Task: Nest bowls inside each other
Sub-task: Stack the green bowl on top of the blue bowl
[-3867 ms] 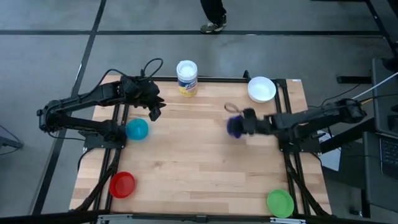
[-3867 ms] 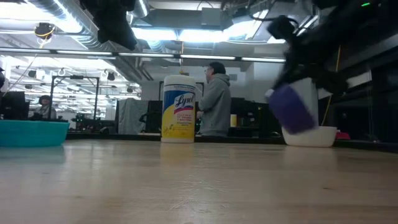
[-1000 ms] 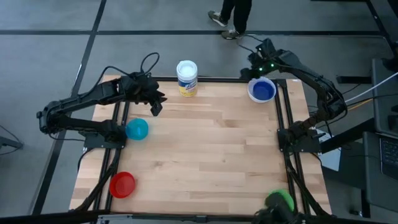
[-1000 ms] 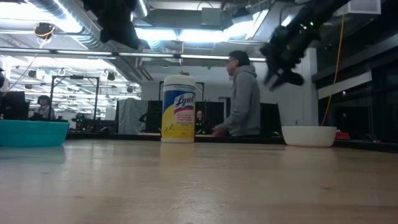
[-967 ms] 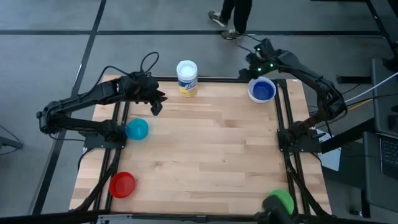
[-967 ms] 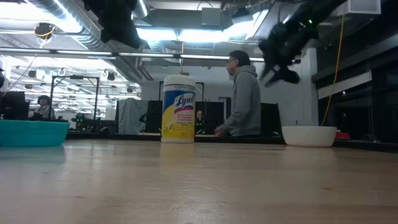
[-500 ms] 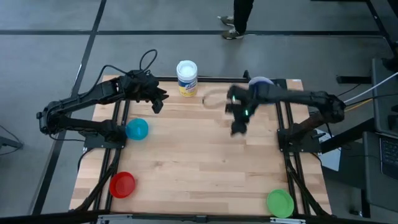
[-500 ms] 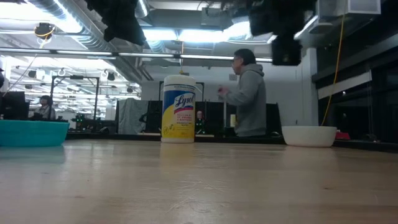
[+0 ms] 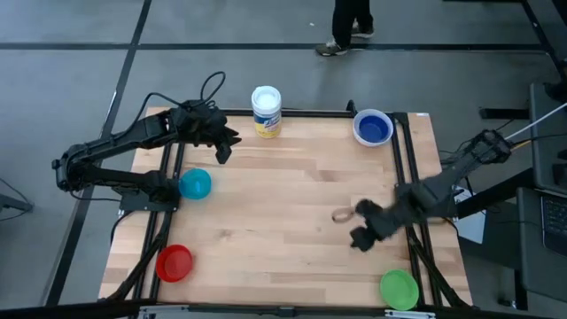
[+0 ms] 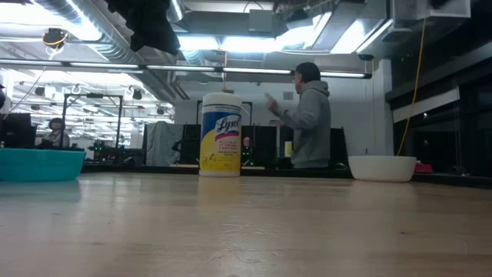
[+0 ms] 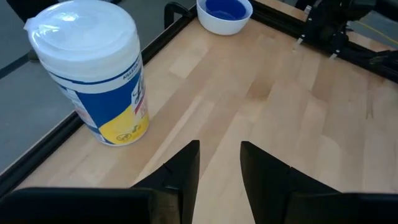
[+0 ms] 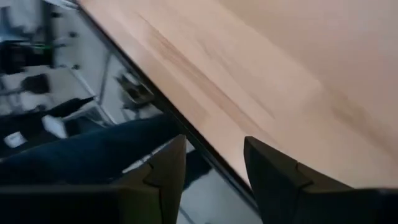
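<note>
The dark blue bowl (image 9: 373, 128) sits nested inside the white bowl (image 9: 357, 133) at the table's far right corner; the left wrist view shows the blue bowl (image 11: 224, 9) in the white one (image 11: 225, 25). The light blue bowl (image 9: 195, 184) rests near the left edge, the red bowl (image 9: 174, 263) at the near left, the green bowl (image 9: 399, 289) at the near right. My left gripper (image 9: 221, 149) hangs open above the far left of the table. My right gripper (image 9: 361, 234) is open and empty over the near right, a little short of the green bowl.
A tall white wipes container (image 9: 266, 111) with a yellow and blue label stands at the far edge, just ahead of my left gripper (image 11: 219, 168). A small cable loop on my right arm shows beside my right gripper. A person (image 10: 307, 115) stands beyond the far edge.
My right gripper has swung from above the white bowl at the far right corner across the table toward the near edge, turning its wrist as it went, and now hangs near the green bowl. The dark blue bowl has gone from my right gripper into the white one.
</note>
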